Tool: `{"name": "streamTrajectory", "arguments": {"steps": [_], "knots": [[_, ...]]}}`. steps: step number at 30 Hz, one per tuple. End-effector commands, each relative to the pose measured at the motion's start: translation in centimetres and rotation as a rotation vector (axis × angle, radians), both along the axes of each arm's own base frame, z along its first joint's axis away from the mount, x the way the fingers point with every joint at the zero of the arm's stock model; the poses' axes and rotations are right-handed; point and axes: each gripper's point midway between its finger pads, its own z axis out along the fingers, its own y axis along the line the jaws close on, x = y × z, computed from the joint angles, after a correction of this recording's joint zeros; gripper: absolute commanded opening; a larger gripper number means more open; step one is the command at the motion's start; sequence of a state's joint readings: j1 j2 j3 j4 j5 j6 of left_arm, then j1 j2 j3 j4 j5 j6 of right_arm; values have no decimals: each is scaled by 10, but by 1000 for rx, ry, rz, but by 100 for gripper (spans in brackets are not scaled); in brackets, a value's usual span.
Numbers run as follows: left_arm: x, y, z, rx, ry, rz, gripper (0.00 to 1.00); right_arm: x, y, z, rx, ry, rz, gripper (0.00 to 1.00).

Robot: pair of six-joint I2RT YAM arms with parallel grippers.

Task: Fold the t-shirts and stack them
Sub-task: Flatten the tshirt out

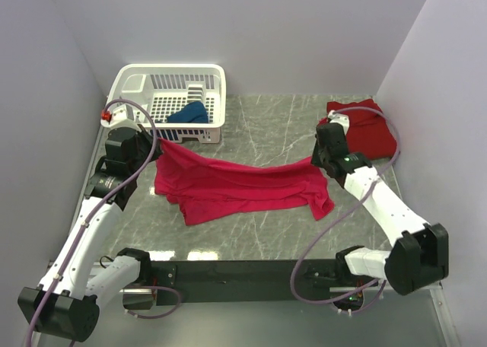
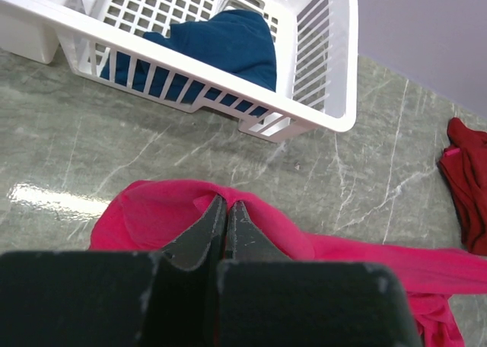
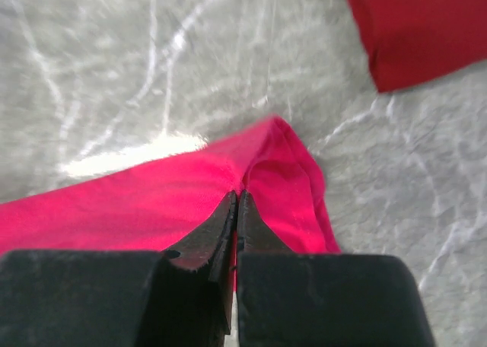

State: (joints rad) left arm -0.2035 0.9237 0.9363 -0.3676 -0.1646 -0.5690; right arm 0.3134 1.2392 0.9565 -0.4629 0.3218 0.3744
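Note:
The magenta t-shirt (image 1: 236, 186) stretches across the middle of the table, lifted at both upper corners. My left gripper (image 1: 160, 143) is shut on its left corner (image 2: 190, 210), and my right gripper (image 1: 318, 160) is shut on its right corner (image 3: 262, 160). The cloth sags between them and its lower part lies on the table. A darker red t-shirt (image 1: 365, 128) lies folded at the back right, also seen in the right wrist view (image 3: 415, 27). A dark blue t-shirt (image 1: 189, 114) sits bunched in the white basket (image 1: 205, 74).
The white lattice basket (image 2: 319, 122) stands at the back left, just behind my left gripper. Grey marbled tabletop (image 1: 266, 233) shows in front of the shirt. White walls close in the left, back and right sides.

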Motion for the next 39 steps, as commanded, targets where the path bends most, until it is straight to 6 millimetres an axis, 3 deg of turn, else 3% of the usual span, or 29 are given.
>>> {"name": "streamTrajectory", "arguments": {"steps": [1, 7, 10, 11, 13, 14, 15, 16, 17, 18, 19, 20, 25, 26, 29, 34, 39], "knots": [[-2, 10, 37, -3, -104, 46, 1, 3, -9, 65, -2, -170, -6, 0], [-9, 6, 65, -8, -165, 10, 1, -14, -21, 146, -12, -376, 11, 0], [-15, 6, 92, -11, -219, -5, 1, -28, -31, 194, -15, -490, 1, 0], [-19, 7, 112, -16, -261, -3, 1, -33, -34, 217, -19, -542, 0, 0], [-23, 9, 131, -10, -300, -2, 1, -43, -39, 244, -21, -597, -9, 0], [-27, 9, 153, -17, -345, -6, 1, -45, -41, 255, -31, -618, -9, 0], [-30, 9, 165, -14, -369, -14, 0, -52, -43, 281, -20, -669, -8, 0], [-32, 8, 175, -14, -387, -21, 1, -52, -42, 291, -21, -685, 1, 0], [-36, 7, 198, -22, -430, -29, 1, -55, -41, 303, -23, -704, 16, 0], [-39, 4, 208, -19, -447, -54, 1, -63, -43, 325, -16, -739, 20, 0], [-43, 2, 219, -21, -465, -69, 1, -64, -43, 334, -18, -748, 24, 0], [-51, 1, 240, -26, -503, -83, 1, -73, -45, 354, -11, -789, 24, 0], [-93, -8, 292, -43, -628, -176, 1, -110, -47, 382, 26, -856, 72, 0], [-109, -7, 309, -50, -675, -190, 1, -118, -47, 386, 36, -871, 80, 0], [-143, -14, 333, -69, -741, -262, 1, -150, -44, 397, 87, -924, 144, 0], [-201, -18, 368, -89, -859, -347, 1, -206, -54, 421, 137, -1031, 168, 0], [-239, -23, 387, -109, -934, -423, 0, -250, -69, 443, 158, -1124, 155, 0]]}}
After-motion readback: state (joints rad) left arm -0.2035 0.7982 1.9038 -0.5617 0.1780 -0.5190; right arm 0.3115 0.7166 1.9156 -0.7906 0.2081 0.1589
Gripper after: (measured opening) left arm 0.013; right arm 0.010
